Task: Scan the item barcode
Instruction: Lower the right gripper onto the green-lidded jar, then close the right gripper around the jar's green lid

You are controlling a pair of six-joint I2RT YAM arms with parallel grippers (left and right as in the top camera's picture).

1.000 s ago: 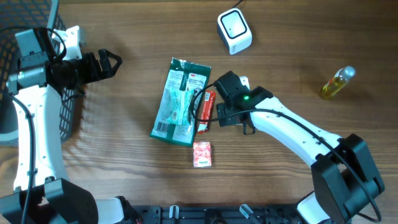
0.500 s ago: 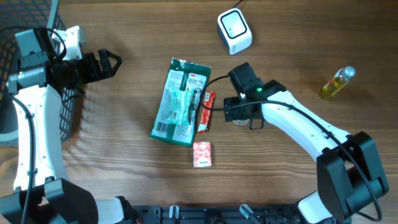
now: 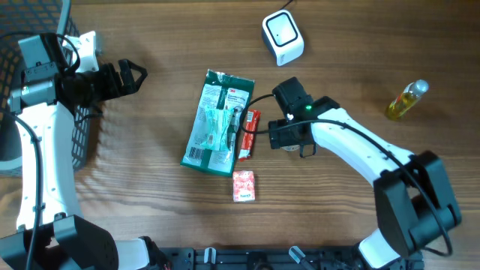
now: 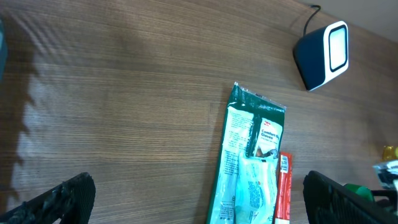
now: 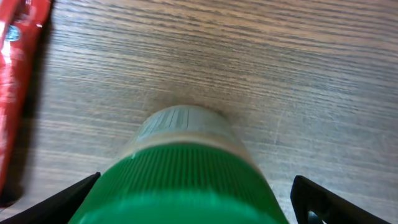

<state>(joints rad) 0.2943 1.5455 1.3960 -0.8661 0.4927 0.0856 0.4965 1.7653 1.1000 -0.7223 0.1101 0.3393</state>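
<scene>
- Right gripper: spread wide, astride green-capped bottle.
- Bottle: on table, just beside red packet, well apart from scanner.
- Left gripper: spread, empty, beside basket.

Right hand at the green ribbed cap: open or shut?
Open. Right hand's black fingertips sit at the wrist view's lower corners, a gap showing only to the right of the green ribbed cap.

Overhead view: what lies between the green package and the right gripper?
A red stick pack lies between the green package and the right gripper; the overhead view shows it.
</scene>
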